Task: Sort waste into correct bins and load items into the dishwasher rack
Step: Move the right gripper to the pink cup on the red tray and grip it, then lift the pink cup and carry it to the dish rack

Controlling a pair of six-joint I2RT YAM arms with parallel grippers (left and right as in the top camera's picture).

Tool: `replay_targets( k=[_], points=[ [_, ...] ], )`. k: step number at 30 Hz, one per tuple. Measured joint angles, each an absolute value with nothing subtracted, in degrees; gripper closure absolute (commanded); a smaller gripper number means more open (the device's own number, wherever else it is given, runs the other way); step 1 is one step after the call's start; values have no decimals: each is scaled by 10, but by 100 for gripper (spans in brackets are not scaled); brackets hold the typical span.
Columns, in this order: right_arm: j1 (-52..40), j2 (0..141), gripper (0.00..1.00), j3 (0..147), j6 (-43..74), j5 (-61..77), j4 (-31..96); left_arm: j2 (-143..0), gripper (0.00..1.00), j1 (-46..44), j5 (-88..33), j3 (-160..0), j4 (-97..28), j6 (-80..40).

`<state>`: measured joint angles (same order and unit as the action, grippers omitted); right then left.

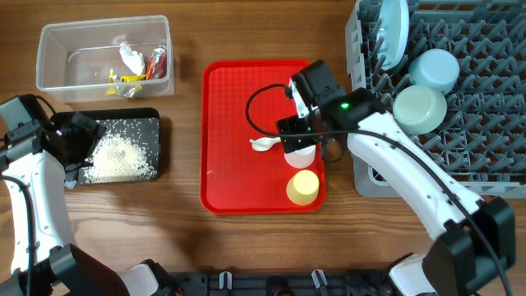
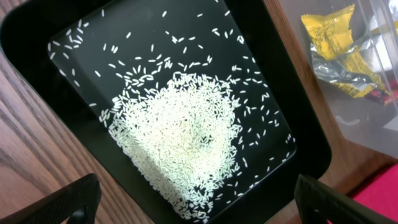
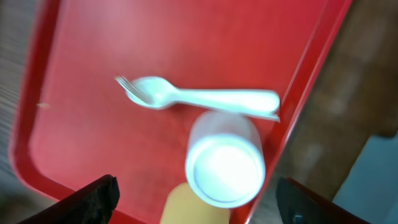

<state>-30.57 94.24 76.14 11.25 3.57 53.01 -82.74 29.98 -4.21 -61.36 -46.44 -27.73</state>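
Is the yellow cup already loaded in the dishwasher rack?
No, the yellow cup stands on the red tray, outside the dishwasher rack to its right.

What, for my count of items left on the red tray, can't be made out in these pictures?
- Overhead: white cup mostly hidden under right arm.
- Right wrist: yellow cup cut by bottom edge; blur hides whether the cutlery is one piece or two.
- Left wrist: wrappers cut off by right edge.
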Motion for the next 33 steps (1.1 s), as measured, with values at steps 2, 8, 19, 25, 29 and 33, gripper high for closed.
replay_targets(
  k=[2,8,19,25,29,33],
  points=[
    [-306,947,18,761,120,33,538,-827,0,300,-42,-614,-464,-275],
    [-306,972,19,761,126,10,549,-827,0,300,-42,-614,-462,-272],
    [-306,1032,20,761,139,-6,568,-827,0,300,-42,-614,-469,-271],
    [-306,1041,19,761,140,-7,543,-827,0,300,-42,-614,-470,-271],
    [-306,1053,19,761,141,-8,540,-827,0,300,-42,-614,-470,-271],
    [-306,1067,20,761,141,-8,535,-827,0,300,-42,-614,-470,-271]
  ],
)
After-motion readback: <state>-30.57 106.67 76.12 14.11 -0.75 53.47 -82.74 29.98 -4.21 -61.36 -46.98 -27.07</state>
